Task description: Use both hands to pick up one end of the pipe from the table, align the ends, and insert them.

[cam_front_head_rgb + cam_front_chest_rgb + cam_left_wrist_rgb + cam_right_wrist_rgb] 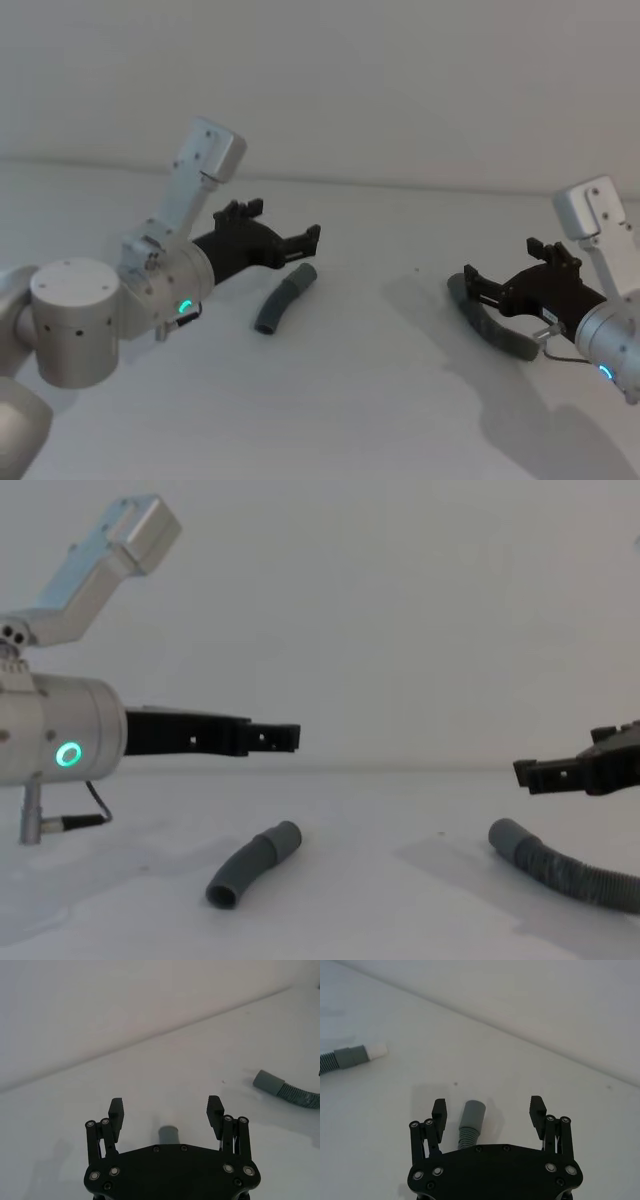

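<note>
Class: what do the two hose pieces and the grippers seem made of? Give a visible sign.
The short hose piece and the long hose piece: probably flexible plastic or rubber, matte grey; ribbed bodies, smooth cuffs. The left gripper and right gripper: likely hard black plastic with metal screws.

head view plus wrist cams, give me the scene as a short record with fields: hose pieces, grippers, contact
short piece: dark grey ribbed curved hose lying on the white matte table, pale narrow tip on one end
long piece: dark grey ribbed long hose lying on the table, wide grey cuff at its free end
left arm: black two-finger left gripper, open, above the curved hose, not touching
right arm: black two-finger right gripper, open, above the wide grey cuff, not touching
ends: apart, not joined
</note>
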Robot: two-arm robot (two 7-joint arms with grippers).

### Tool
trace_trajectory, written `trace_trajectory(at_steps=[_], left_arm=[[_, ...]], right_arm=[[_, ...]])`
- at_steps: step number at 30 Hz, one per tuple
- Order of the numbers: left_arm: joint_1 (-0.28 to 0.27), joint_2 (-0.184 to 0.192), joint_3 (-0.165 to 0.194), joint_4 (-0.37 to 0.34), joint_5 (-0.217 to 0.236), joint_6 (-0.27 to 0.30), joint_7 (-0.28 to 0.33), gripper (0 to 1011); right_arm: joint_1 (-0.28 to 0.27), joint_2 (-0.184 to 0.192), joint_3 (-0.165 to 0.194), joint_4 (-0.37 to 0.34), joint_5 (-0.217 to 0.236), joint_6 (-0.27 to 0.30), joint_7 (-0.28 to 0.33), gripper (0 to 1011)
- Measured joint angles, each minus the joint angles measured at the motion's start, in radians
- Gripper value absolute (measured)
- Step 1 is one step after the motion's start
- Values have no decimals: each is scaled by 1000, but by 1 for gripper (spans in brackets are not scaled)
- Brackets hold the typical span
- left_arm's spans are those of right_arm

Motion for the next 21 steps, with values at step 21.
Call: trace_trajectory(at_steps=[21], left_arm=[[40, -64, 13, -10, -4, 152, 86, 1001]], right_arm=[[33, -14, -9, 64, 10, 69, 59, 1002]])
